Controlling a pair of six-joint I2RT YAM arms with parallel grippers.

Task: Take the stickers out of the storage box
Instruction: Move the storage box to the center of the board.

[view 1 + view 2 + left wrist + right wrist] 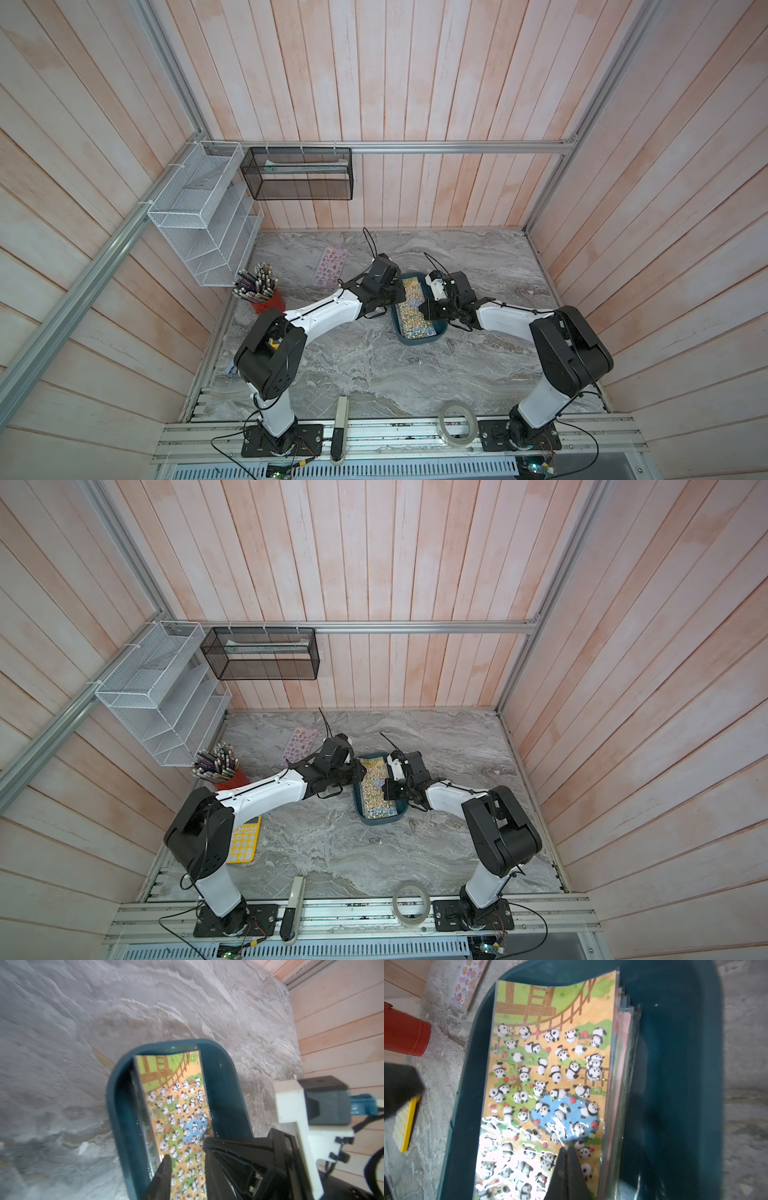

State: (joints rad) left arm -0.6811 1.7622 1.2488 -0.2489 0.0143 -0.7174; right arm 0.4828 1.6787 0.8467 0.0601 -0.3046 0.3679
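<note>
Freeing the top stickers (546, 1076) from the box (675, 1064) at mid table (374, 374).
Pressing the clenched right gripper (568, 1153) on the stack; holding the left gripper (187, 1151) parted above; next probably needing an edge pinch and lift.

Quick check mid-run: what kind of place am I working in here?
Probably a mock desk or stationery corner inside a robot test cell: plank walls on an aluminium frame, a white wire-mesh rack hung on it, a red cup of pencils, and the storage box of stickers.
</note>
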